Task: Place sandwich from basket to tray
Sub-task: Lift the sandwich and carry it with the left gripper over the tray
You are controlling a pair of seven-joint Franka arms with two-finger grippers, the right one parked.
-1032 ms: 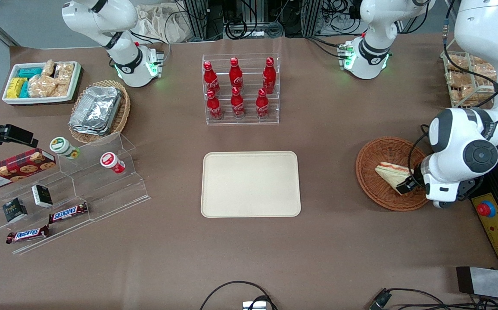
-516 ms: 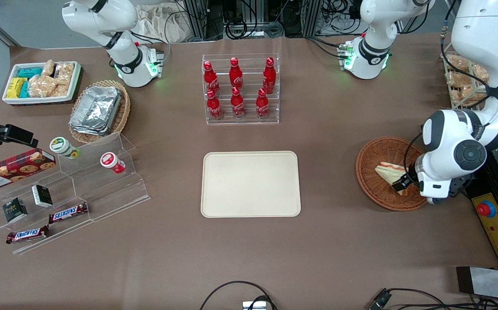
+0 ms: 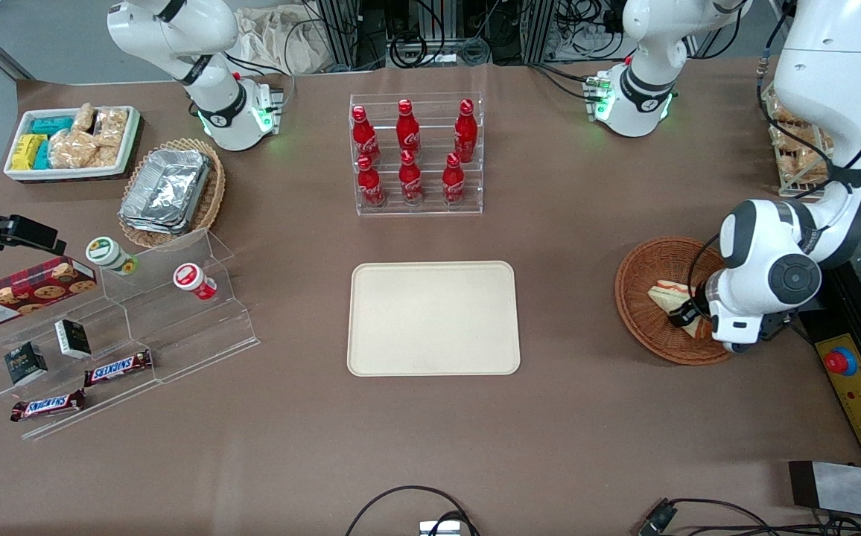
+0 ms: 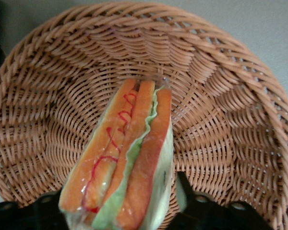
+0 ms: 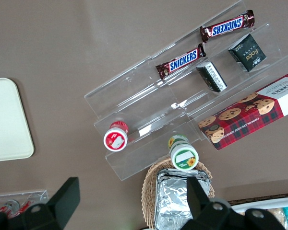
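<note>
While over the basket [image 3: 654, 275], gripper [image 4: 122, 215] straddling sandwich [image 4: 129, 158], fingers either side

The gripper [image 3: 687, 316] moved over the sandwich [image 3: 670, 298], straddling it.

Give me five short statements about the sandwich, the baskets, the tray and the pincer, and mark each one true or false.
1. The sandwich lies in the round reddish-brown basket. True.
2. The tray already holds the sandwich. False: the tray is bare and the sandwich is in the basket.
3. The left arm's pincer is down at the sandwich, a finger on either side of it. True.
4. The red bottles stand on the tray. False: they stand in a clear rack, farther from the front camera than the tray.
5. The oval wicker basket holds a sandwich. False: it holds foil containers.
</note>
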